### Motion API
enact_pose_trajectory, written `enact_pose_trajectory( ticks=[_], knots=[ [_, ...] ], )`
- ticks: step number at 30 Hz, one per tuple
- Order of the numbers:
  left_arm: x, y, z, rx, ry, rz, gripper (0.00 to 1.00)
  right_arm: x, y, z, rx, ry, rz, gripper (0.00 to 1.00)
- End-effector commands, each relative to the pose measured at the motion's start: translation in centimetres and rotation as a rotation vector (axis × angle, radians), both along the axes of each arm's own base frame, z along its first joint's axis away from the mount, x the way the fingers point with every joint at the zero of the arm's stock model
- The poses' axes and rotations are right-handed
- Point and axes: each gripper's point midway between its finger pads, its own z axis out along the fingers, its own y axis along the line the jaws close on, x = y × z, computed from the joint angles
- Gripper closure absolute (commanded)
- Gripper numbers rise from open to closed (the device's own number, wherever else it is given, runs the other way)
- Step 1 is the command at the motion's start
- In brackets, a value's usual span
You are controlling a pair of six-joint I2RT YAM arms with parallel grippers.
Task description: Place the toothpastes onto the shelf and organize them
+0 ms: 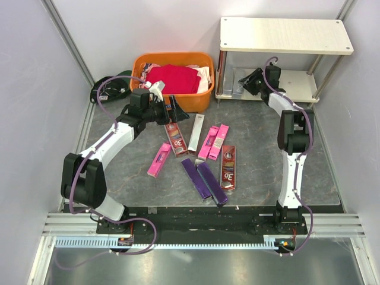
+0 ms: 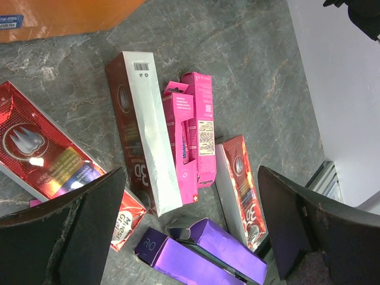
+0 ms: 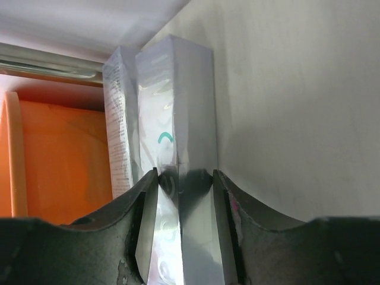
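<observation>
Several toothpastes lie on the table: dark red (image 1: 176, 138), silver-sided (image 1: 196, 132), two pink (image 1: 214, 142), one pink (image 1: 159, 159), two purple (image 1: 203, 180), dark red (image 1: 228, 167). My left gripper (image 1: 172, 110) hangs open and empty above them; in the left wrist view its gripper (image 2: 190, 231) frames the silver-sided box (image 2: 148, 130), pink boxes (image 2: 190, 136) and purple boxes (image 2: 202, 252). My right gripper (image 1: 252, 80) is at the lower board of the shelf (image 1: 285, 35). In the right wrist view this gripper (image 3: 182, 184) is shut on a silver-grey box (image 3: 178, 136), beside another silver-grey box (image 3: 119, 130).
An orange basket (image 1: 172, 74) with red cloth (image 1: 172, 78) stands left of the shelf; it also shows in the right wrist view (image 3: 59, 160). A black cap or bag lies at the back left. Walls close in both sides. The shelf's metal posts (image 1: 221, 68) stand near my right gripper.
</observation>
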Motion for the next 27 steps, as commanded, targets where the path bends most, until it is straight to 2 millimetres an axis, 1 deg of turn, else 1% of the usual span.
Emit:
enact_pose_trajectory(
  ticks=[1, 3, 4, 6, 7, 9, 11, 13, 14, 15, 16, 17, 18, 20, 21, 23, 24, 26, 27],
  knots=[
    [0.4, -0.4, 1.1, 0.004, -0.052, -0.036, 0.0, 1.6, 1.5, -0.6, 0.037, -0.021, 0.011, 0.53],
    [0.4, -0.4, 1.2, 0.001, -0.055, -0.039, 0.0, 1.9, 1.8, -1.0, 0.039, -0.02, 0.019, 0.54],
    [0.4, -0.5, 1.2, 0.001, -0.055, -0.04, 0.0, 2.2, 1.7, -0.6, 0.038, -0.031, 0.018, 0.54],
    [0.5, -0.5, 1.3, 0.002, -0.056, -0.042, 0.0, 2.4, 1.5, -1.0, 0.036, -0.03, 0.012, 0.54],
    [0.6, -0.5, 1.3, 0.002, -0.056, -0.041, 0.0, 2.7, 1.6, -0.5, 0.038, -0.042, 0.015, 0.53],
    [0.5, -0.5, 1.1, 0.002, -0.051, -0.044, 0.0, 2.8, 1.7, -0.8, 0.043, -0.039, 0.014, 0.53],
    [0.5, -0.6, 1.0, 0.001, -0.045, -0.046, 0.0, 3.1, 1.8, -0.5, 0.049, -0.048, 0.015, 0.53],
    [0.5, -0.7, 0.8, 0.001, -0.042, -0.047, 0.0, 3.2, 2.0, -0.8, 0.058, -0.047, 0.03, 0.51],
    [0.5, -0.7, 0.8, 0.001, -0.042, -0.049, 0.0, 3.2, 2.1, -0.9, 0.058, -0.046, 0.033, 0.49],
    [0.4, -0.7, 0.9, -0.001, -0.041, -0.051, 0.0, 2.9, 2.0, -0.9, 0.052, -0.042, 0.034, 0.43],
    [0.5, -0.7, 1.0, -0.001, -0.043, -0.05, 0.0, 2.6, 1.9, -0.8, 0.045, -0.04, 0.03, 0.4],
    [0.4, -0.7, 1.0, 0.0, -0.044, -0.051, 0.0, 2.4, 1.7, -0.6, 0.036, -0.046, 0.02, 0.26],
    [0.4, -0.7, 1.1, -0.002, -0.047, -0.053, 0.0, 1.5, 1.4, -0.4, 0.029, -0.043, 0.009, 0.18],
    [0.4, -0.7, 1.1, 0.0, -0.049, -0.053, 0.0, 1.0, 0.9, 0.3, 0.009, -0.061, -0.01, 0.02],
    [0.4, -0.7, 1.0, -0.001, -0.047, -0.056, 0.0, 0.2, 0.8, 0.8, 0.003, -0.065, -0.009, 0.02],
    [0.3, -0.8, 1.0, -0.002, -0.047, -0.06, 0.0, -0.4, 0.8, 1.7, 0.005, -0.095, 0.002, 0.02],
    [0.3, -0.7, 1.1, -0.004, -0.05, -0.06, 0.0, -1.2, 0.8, 1.9, 0.007, -0.093, 0.003, 0.02],
    [0.0, -0.7, 1.0, -0.003, -0.046, -0.063, 0.0, -1.8, 0.9, 2.6, 0.021, -0.118, 0.003, 0.02],
    [-0.1, -0.8, 1.1, -0.003, -0.048, -0.063, 0.0, -2.7, 0.9, 2.7, 0.023, -0.112, 0.002, 0.02]
  ],
)
